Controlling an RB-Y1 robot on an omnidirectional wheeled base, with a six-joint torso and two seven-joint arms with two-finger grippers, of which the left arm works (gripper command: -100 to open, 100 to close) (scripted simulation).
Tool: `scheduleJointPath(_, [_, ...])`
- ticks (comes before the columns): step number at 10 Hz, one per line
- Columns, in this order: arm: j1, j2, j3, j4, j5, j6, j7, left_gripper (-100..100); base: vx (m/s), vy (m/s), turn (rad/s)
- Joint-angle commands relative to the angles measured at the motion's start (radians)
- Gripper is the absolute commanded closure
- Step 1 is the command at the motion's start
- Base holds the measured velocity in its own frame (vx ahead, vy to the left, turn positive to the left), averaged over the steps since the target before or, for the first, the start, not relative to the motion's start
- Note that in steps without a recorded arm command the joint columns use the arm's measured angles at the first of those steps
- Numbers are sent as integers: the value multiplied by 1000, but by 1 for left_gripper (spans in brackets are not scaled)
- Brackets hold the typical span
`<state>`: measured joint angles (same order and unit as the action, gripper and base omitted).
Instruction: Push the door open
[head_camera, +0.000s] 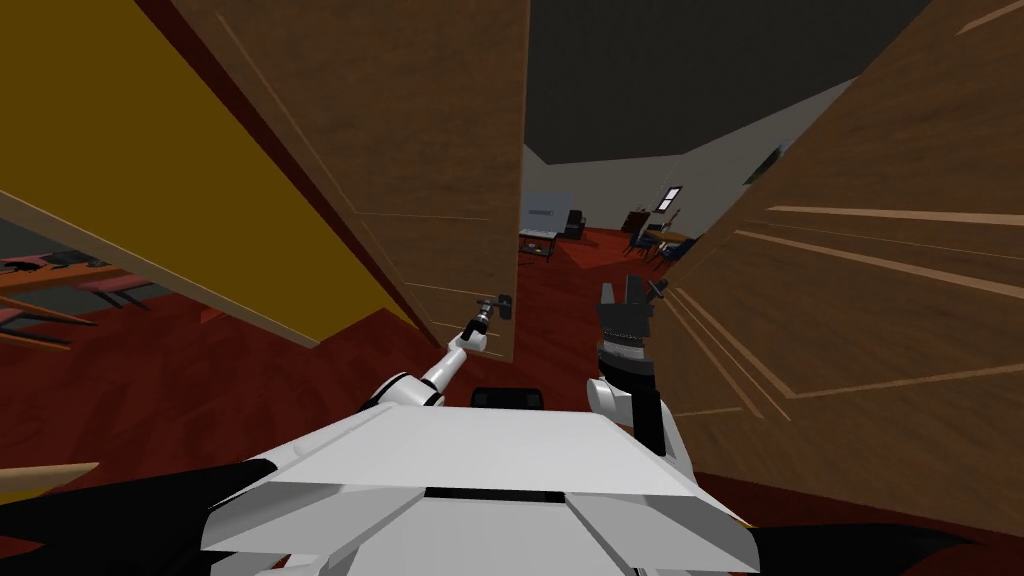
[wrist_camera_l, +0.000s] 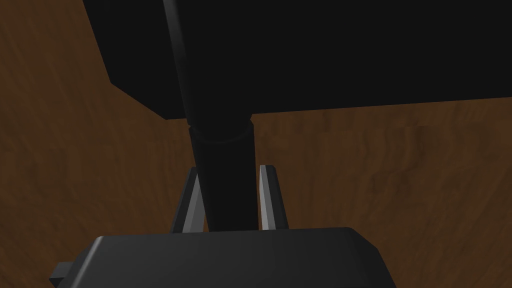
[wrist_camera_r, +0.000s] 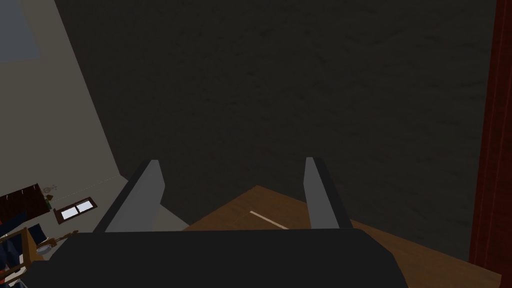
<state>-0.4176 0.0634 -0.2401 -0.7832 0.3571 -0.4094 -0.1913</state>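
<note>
**Door, ajar.** Left gripper (head_camera: 478, 324) at the handle (wrist_camera_l: 225, 165) of the brown door (head_camera: 400, 150) — fingers (wrist_camera_l: 268, 200) narrow, pressing the sides of the dark handle. The door stands at 11 o'clock of the robot, and a furnished room (head_camera: 590, 235) shows through the gap at 12. Right gripper (head_camera: 624, 296) is raised at 1 o'clock, fingers wide and holding nothing, close beside the right leaf (head_camera: 880, 300) at 2 o'clock.

**Likely hazards.**
- The handle may slide out of the narrow grip as the door swings along its arc.
- A dead-straight push may bind the wrist.
- The right forearm may graze the right leaf — it is very near.

No brand, label or writing can be read.
</note>
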Motion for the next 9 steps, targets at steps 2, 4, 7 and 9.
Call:
scheduleJointPath(2, [-2, 16, 48, -2, 6, -10, -12, 100, 165, -152, 75])
scheduleJointPath(4, [-2, 16, 48, -2, 6, -10, -12, 100, 67, -88, 29])
scheduleJointPath(7, [-4, 18, 79, 6, 11, -13, -19, 100, 105, -121, 67])
scheduleJointPath(9, [-6, 17, 108, 13, 15, -15, -25, 100, 104, -155, 88])
